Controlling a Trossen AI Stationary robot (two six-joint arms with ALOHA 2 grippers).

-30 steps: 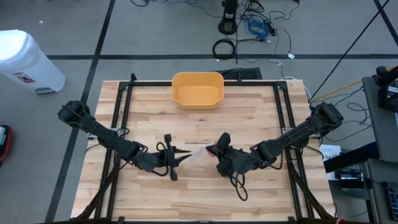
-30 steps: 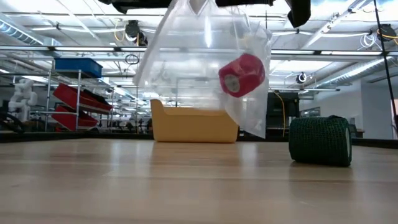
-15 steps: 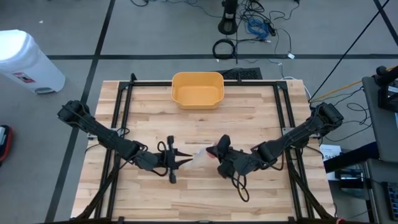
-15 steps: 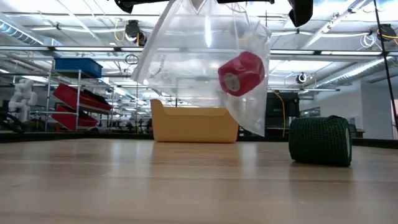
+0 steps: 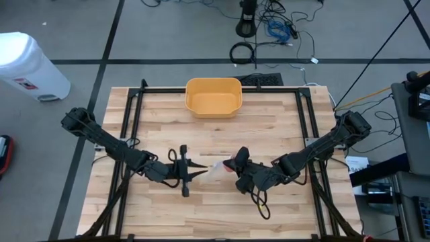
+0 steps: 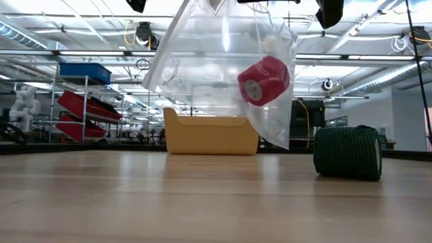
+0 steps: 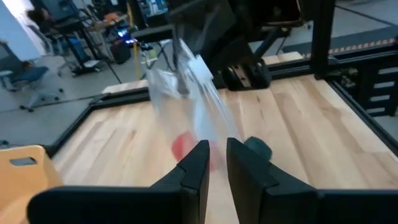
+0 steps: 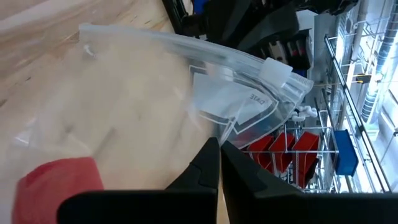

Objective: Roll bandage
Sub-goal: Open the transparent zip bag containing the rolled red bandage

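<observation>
**Spotter:** What's changed in the last second?

**Me:** Very little. The clear bag (image 6: pixel 216 74) hangs where it hung a second ago, clear of the worktop (image 6: pixel 169 202), with the red bandage roll (image 6: pixel 263 81) inside it low on one side. The bag's corner has swayed a touch and the left arm has shifted slightly. I read that as a pause: bag held up by the right arm, nothing released.

**Spotter:** And the grippers?

**Me:** The right gripper (image 5: pixel 233 165) is fully closed, pinching the bag's upper film just below the zip strip (image 8: pixel 205 53); in its wrist view the fingers (image 8: pixel 208 163) meet with plastic between them. The left gripper (image 5: pixel 199 173) is nearly closed, fingers (image 7: pixel 198 163) a narrow gap apart, at the bag's other side. It has no hold on the film: there is no plastic between them.

**Spotter:** Where's everything else?

**Me:** The bag is over the middle of the worktop, slightly toward the near edge. A green bandage roll (image 6: pixel 347 152) lies on the wood just beside it. The yellow bin (image 5: pixel 213 96) sits at the far edge, centred.

**Spotter:** So how far along?

**Me:** I'd say midway: one roll bagged, the green one out.
</observation>
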